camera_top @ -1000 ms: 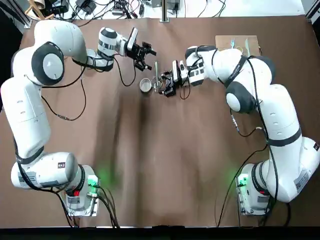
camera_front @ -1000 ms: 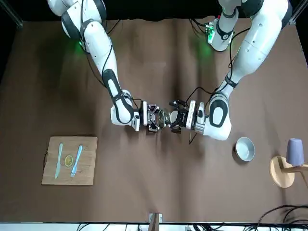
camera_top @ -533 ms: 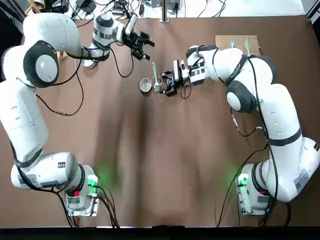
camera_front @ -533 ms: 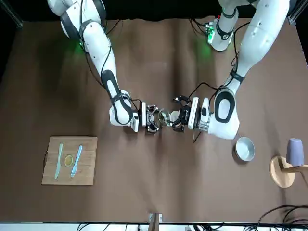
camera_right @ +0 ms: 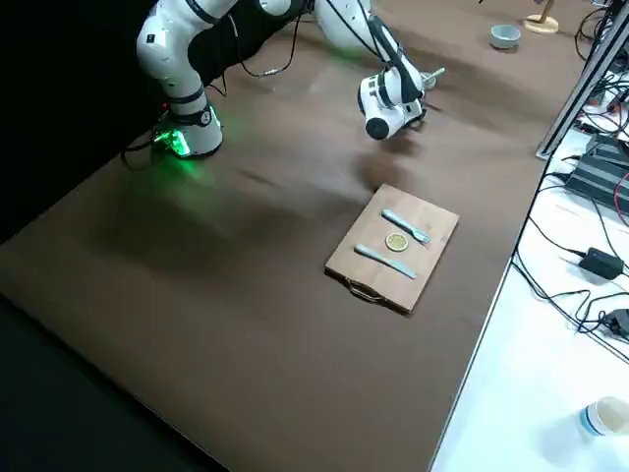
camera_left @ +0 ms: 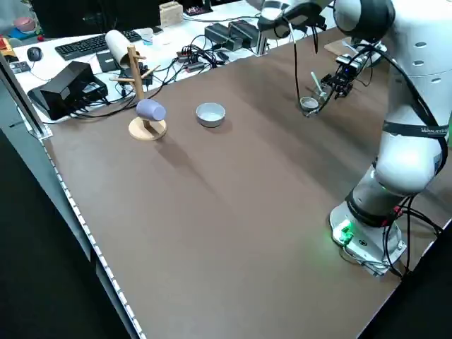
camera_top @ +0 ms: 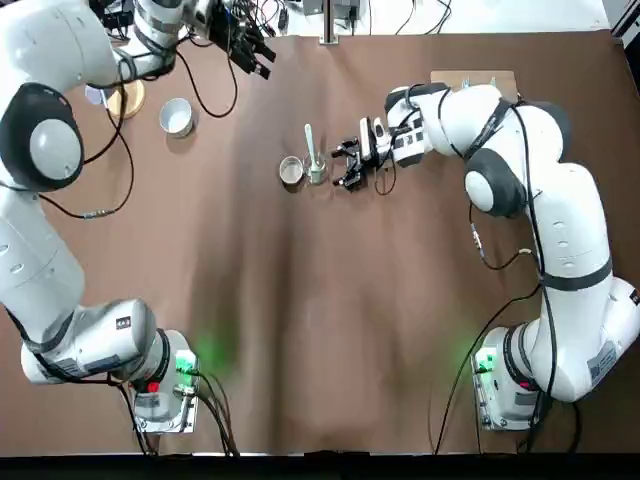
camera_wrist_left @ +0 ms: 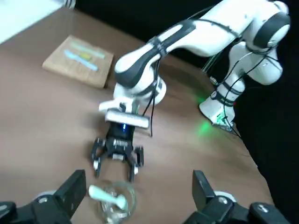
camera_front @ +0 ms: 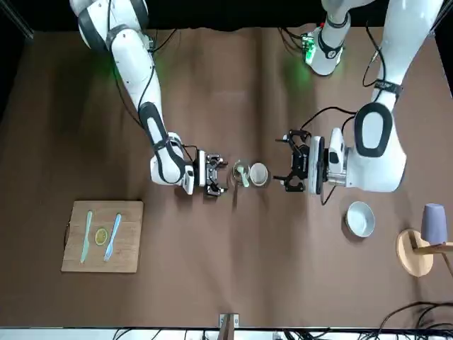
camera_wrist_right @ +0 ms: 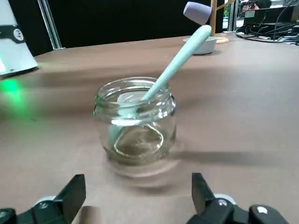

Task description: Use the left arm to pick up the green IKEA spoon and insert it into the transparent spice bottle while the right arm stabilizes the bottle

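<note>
The transparent spice bottle (camera_top: 317, 174) stands upright on the brown table with the green IKEA spoon (camera_top: 311, 148) leaning inside it, handle sticking up. In the right wrist view the bottle (camera_wrist_right: 135, 123) and spoon (camera_wrist_right: 180, 58) sit a short way ahead of my right gripper (camera_wrist_right: 137, 182), which is open and touches nothing. From above, the right gripper (camera_top: 349, 163) is just beside the bottle. My left gripper (camera_top: 248, 45) hangs open and high to the left of the bottle, holding nothing. The left wrist view looks down on the bottle (camera_wrist_left: 117, 204) between its spread fingers.
A small grey-rimmed tin (camera_top: 291, 171) sits against the bottle on the side away from the right gripper. A white bowl (camera_top: 176, 116) and a wooden mug stand (camera_top: 125, 97) are at the far left. A wooden board (camera_front: 104, 236) with cutlery lies at the far right.
My left arm has swung up and away a little to the left. My right gripper has drawn back from the bottle, which stays put with the spoon in it.
</note>
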